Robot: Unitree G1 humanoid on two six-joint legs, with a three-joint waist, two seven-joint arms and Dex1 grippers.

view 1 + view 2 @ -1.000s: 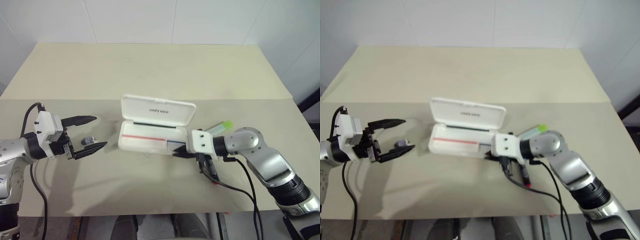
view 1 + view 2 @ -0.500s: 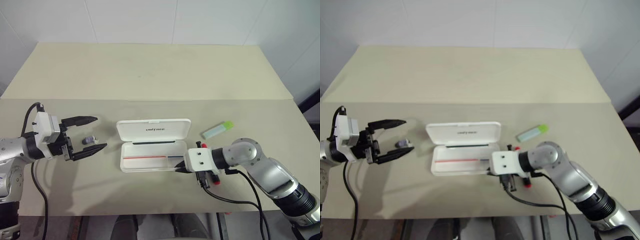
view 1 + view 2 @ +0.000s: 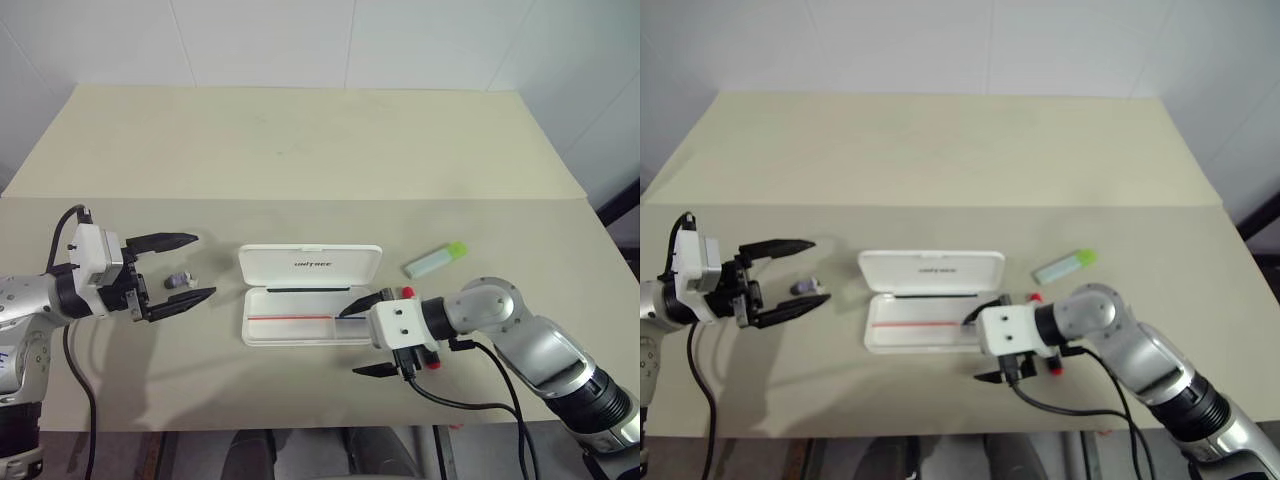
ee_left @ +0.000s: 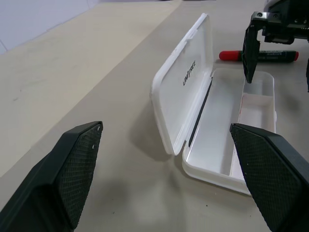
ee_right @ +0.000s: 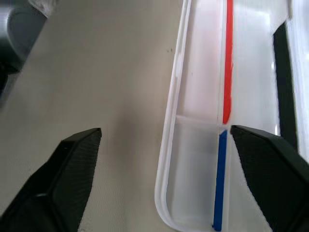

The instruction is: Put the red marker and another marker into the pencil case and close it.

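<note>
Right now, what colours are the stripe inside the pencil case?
Red, then blue, on the pencil case; clearest in the right wrist view.

White pencil case [image 3: 310, 268] with red-blue stripe; red-capped black red marker [image 4: 258, 55]; pale-green another marker [image 3: 436, 260].

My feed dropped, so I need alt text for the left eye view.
An open white case lies on a beige table, empty. The right pincer hangs open at its right end, with the red marker under that arm. The green marker lies farther right; the left pincer is open, left of the case.
</note>
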